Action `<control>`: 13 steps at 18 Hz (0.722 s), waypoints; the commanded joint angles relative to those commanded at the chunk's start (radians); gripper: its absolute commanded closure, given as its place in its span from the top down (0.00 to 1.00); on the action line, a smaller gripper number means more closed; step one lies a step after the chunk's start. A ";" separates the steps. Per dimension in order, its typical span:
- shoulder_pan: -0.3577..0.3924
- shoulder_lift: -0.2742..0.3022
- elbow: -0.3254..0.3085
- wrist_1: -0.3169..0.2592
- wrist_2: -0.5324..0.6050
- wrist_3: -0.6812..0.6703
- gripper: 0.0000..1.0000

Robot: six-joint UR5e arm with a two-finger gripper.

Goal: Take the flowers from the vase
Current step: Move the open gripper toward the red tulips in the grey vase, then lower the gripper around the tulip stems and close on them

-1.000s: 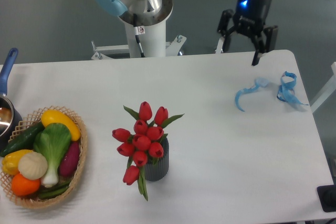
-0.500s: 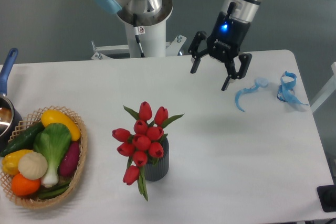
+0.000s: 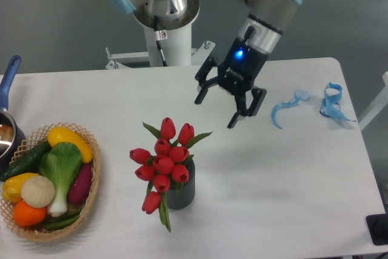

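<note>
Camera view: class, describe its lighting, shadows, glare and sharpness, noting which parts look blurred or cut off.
Camera view: even, soft light; the open gripper casts only a faint shadow on the white table, with no harsh glare. The flowers, vase and basket look sharp; the gripper shows little blur. The pot at left is cut off by the frame edge.

End effector [image 3: 215, 112] spread wide, above table — up-right of flowers [image 3: 162, 162] in vase [image 3: 182, 191], apart.
</note>
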 joint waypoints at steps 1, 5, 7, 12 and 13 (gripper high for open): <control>-0.014 -0.014 0.000 0.031 0.000 -0.012 1.00; -0.054 -0.086 0.017 0.150 -0.057 -0.081 1.00; -0.066 -0.109 0.026 0.184 -0.058 -0.095 1.00; -0.087 -0.149 0.047 0.196 -0.058 -0.095 1.00; -0.095 -0.156 0.057 0.197 -0.058 -0.095 1.00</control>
